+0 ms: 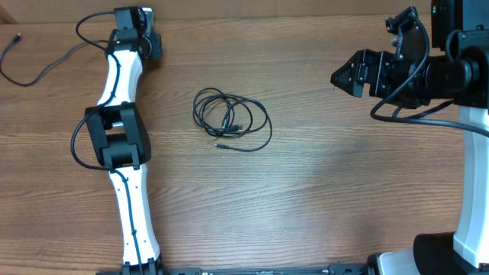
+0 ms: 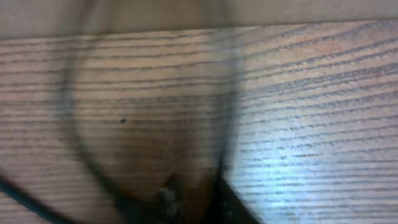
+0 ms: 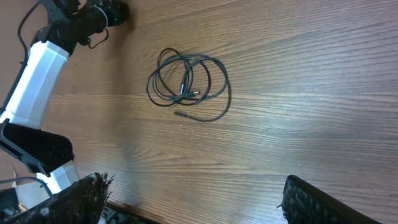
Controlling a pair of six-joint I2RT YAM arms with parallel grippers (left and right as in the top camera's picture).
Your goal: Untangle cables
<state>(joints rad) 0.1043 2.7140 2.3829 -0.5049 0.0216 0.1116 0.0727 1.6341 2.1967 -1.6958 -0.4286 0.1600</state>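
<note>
A tangled coil of thin black cable (image 1: 231,120) lies on the wooden table near the middle; it also shows in the right wrist view (image 3: 188,84), with one plug end sticking out at the front. My right gripper (image 1: 341,77) hovers far to the coil's right, open and empty, with fingers wide apart (image 3: 199,205). My left gripper (image 1: 151,44) is moving at the far left back of the table, away from the coil. Its view is blurred and very close to the wood; its dark fingers (image 2: 199,202) sit close together and hold a black cable.
A second loose black cable (image 1: 27,67) lies at the far left edge. The left arm (image 1: 122,137) stretches along the table's left side. The right arm's base (image 1: 474,191) stands at the right edge.
</note>
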